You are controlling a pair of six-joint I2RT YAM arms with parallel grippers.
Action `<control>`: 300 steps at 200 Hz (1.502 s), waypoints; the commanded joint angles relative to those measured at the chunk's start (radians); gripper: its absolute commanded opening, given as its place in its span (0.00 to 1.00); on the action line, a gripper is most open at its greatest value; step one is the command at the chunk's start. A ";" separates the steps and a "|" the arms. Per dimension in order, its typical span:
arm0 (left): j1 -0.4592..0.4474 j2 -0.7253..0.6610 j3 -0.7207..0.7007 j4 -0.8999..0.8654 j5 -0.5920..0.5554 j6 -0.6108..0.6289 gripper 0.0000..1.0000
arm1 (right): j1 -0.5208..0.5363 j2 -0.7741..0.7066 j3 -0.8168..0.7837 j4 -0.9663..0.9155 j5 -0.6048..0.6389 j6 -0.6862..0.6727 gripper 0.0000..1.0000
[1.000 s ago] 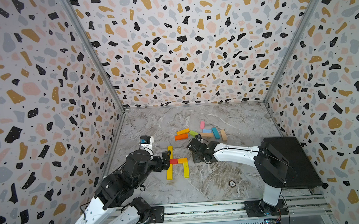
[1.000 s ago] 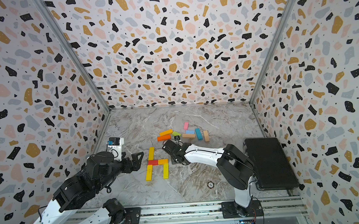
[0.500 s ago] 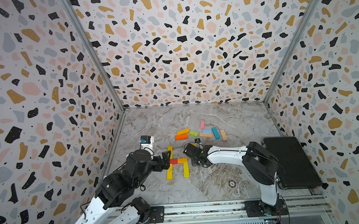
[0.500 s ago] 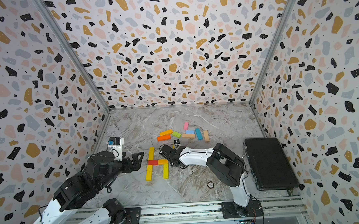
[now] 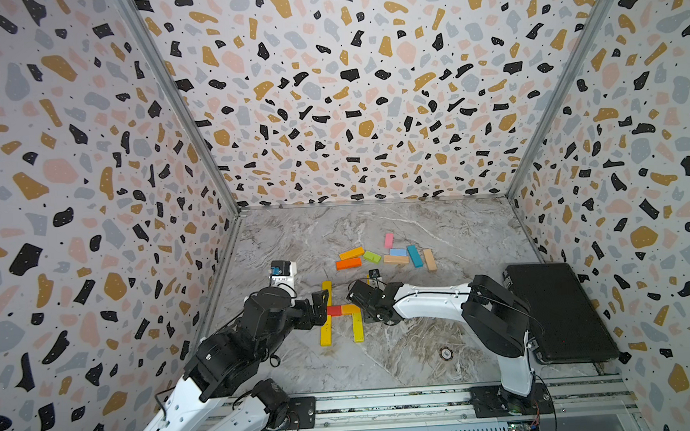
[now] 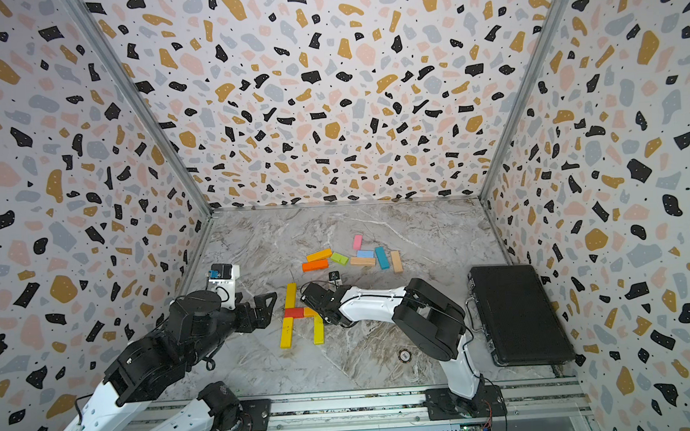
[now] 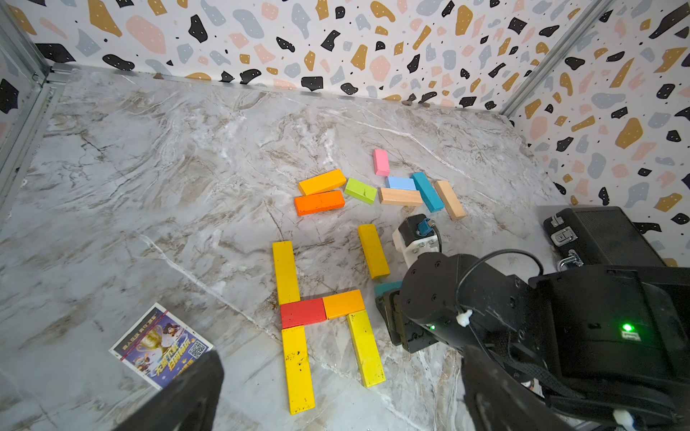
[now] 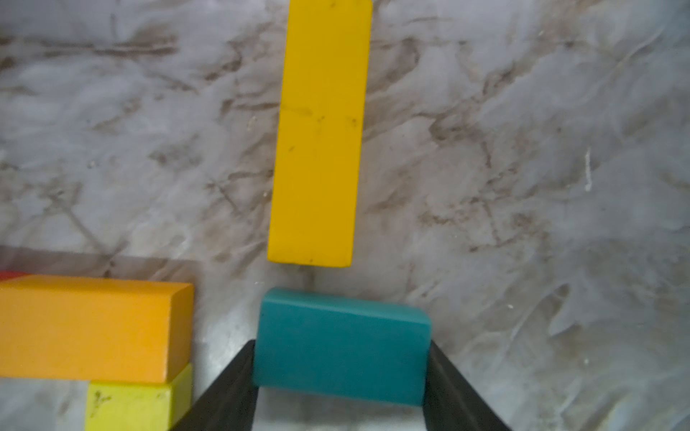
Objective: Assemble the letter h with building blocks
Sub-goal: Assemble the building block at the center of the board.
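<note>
— What is shown from above?
— A marbled surface (image 5: pixel 417 229) is enclosed by terrazzo walls (image 5: pixel 329 104); building blocks (image 5: pixel 395 259) are scattered mid-frame, and a black case (image 5: pixel 559 314) lies lower right. The left gripper (image 6: pixel 264 310) is held wide, empty.
— And from the wrists?
— A printed card (image 7: pixel 162 347), unseen from above, is shown by the left; by the right, a teal block (image 8: pixel 341 336) is clamped in the right gripper (image 8: pixel 341 349), beside a yellow block (image 8: pixel 321 130).

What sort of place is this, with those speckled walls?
Probably a robot test booth: patterned walls box in a marble-look tabletop, a left arm and right arm stand on a metal rail, with coloured wooden blocks laid out.
</note>
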 commanded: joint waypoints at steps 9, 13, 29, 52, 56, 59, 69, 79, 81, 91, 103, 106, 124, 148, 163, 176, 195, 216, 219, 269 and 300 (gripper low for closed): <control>0.004 -0.002 0.008 0.020 -0.001 -0.006 0.99 | 0.010 0.013 0.031 -0.026 0.006 0.002 0.66; 0.004 -0.002 0.008 0.020 -0.002 -0.007 0.99 | 0.010 0.015 0.033 -0.029 0.009 0.001 0.67; 0.004 -0.002 0.010 0.020 -0.001 -0.007 0.99 | 0.010 0.021 0.037 -0.034 0.020 0.000 0.67; 0.005 -0.002 0.009 0.019 0.001 -0.006 0.99 | 0.009 0.029 0.049 -0.045 0.042 -0.005 0.67; 0.004 -0.002 0.010 0.019 0.001 -0.006 0.99 | 0.008 0.030 0.051 -0.044 0.045 -0.007 0.67; 0.005 -0.002 0.010 0.019 0.001 -0.007 0.99 | 0.008 0.031 0.051 -0.044 0.046 -0.010 0.67; 0.005 -0.002 0.010 0.019 0.001 -0.006 0.99 | 0.008 0.032 0.058 -0.052 0.057 -0.012 0.67; 0.005 -0.004 0.011 0.017 -0.001 -0.006 0.99 | 0.007 0.033 0.062 -0.055 0.065 -0.016 0.67; 0.005 -0.004 0.011 0.015 -0.001 -0.006 0.99 | 0.007 0.033 0.063 -0.057 0.066 -0.016 0.67; 0.004 -0.006 0.011 0.013 -0.002 -0.006 0.99 | 0.004 0.033 0.063 -0.062 0.072 -0.014 0.67; 0.005 -0.005 0.010 0.011 -0.004 -0.005 0.99 | 0.003 0.031 0.057 -0.063 0.074 -0.006 0.67; 0.004 -0.006 0.010 0.011 -0.004 -0.005 0.99 | 0.003 0.030 0.055 -0.062 0.076 -0.005 0.67; 0.005 -0.007 0.011 0.012 -0.004 -0.005 0.99 | 0.002 0.027 0.042 -0.060 0.075 0.000 0.67; 0.006 -0.006 0.011 0.013 -0.004 -0.004 0.99 | -0.006 0.028 0.036 -0.060 0.068 0.007 0.68; 0.006 -0.005 0.011 0.014 -0.002 -0.003 0.99 | -0.010 0.028 0.032 -0.057 0.061 0.014 0.68; 0.006 -0.005 0.011 0.013 -0.002 -0.003 0.99 | -0.013 0.027 0.025 -0.047 0.054 0.017 0.69; 0.006 -0.006 0.011 0.010 -0.002 -0.004 0.99 | -0.016 0.028 0.021 -0.036 0.044 0.018 0.70; 0.006 -0.008 0.011 0.008 -0.004 -0.004 0.99 | -0.020 0.034 0.026 -0.025 0.028 0.013 0.71; 0.006 -0.009 0.011 0.008 -0.004 -0.003 0.99 | -0.020 0.034 0.025 -0.024 0.026 0.012 0.72; 0.006 -0.009 0.011 0.011 0.002 -0.003 0.99 | -0.023 0.032 0.015 -0.009 0.023 0.006 0.80; 0.006 -0.004 0.011 0.011 0.002 -0.003 0.99 | -0.023 0.016 0.008 0.006 0.029 -0.008 0.83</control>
